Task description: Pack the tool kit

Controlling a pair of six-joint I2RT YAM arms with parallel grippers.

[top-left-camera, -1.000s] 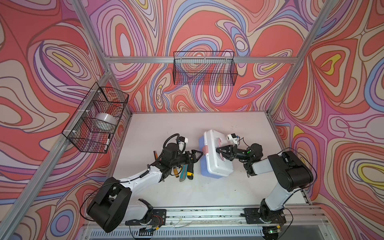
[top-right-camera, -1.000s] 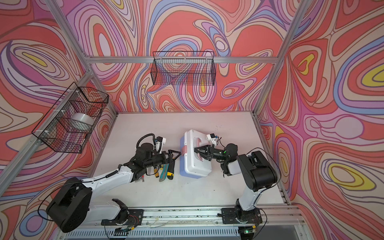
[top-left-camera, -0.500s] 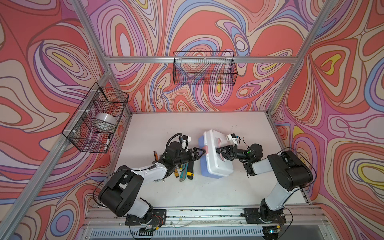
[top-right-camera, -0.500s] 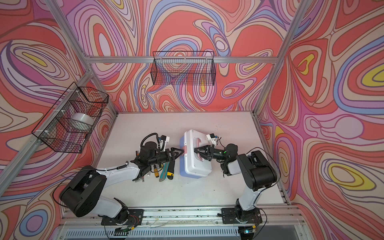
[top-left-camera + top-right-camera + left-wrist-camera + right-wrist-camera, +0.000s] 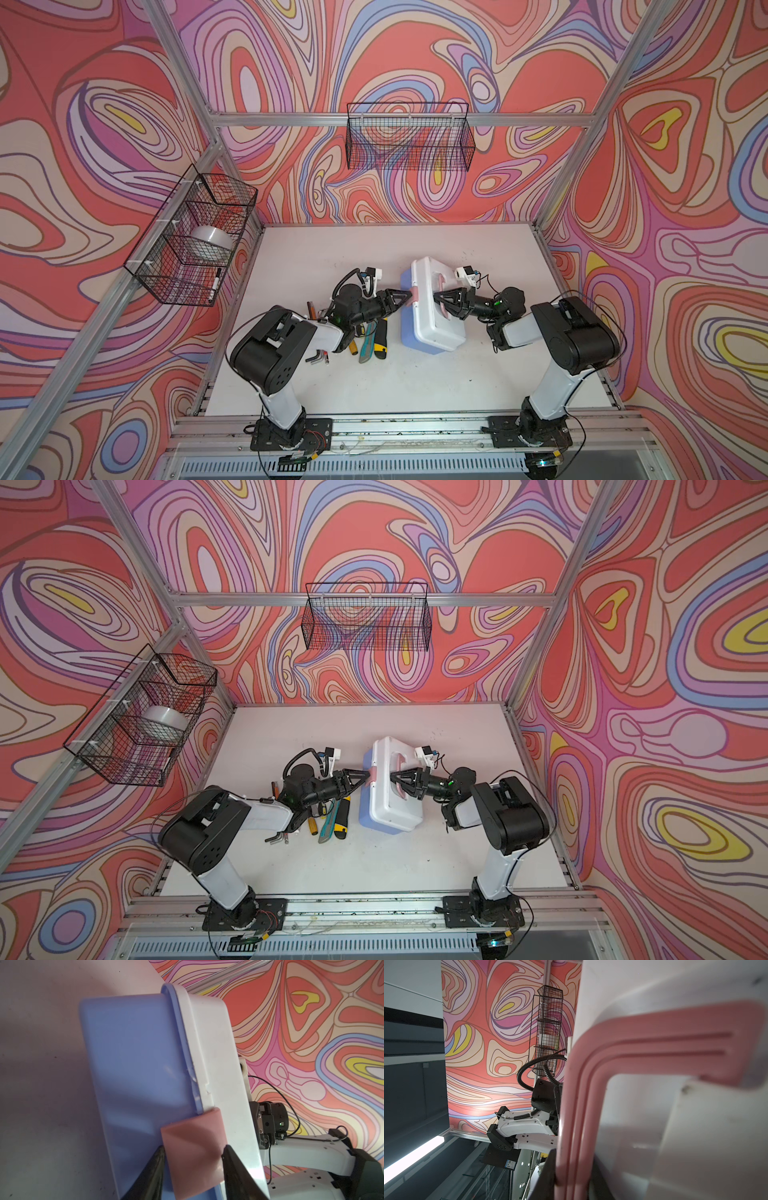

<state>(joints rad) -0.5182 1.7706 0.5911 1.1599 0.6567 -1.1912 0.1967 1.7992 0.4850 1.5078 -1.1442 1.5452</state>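
My left tool (image 5: 409,296) brackets the pink latch (image 5: 193,1148); whether it pinches I cannot tell. My right tool (image 5: 435,297) is clamped on the handle (image 5: 654,1043). The box (image 5: 436,332) sits mid-worktop (image 5: 332,257), probably light, stiff, slick plastic: take latch or handle. Lid shut, insides hidden; knives (image 5: 380,345) lie beside, partly under my arm.

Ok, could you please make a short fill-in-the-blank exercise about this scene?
1. The right gripper is shut on the tool box's pink ____.
2. The left gripper has its jaws either side of the pink ____.
3. Under its white lid, the box has a ____ base.
Missing: handle; latch; blue.
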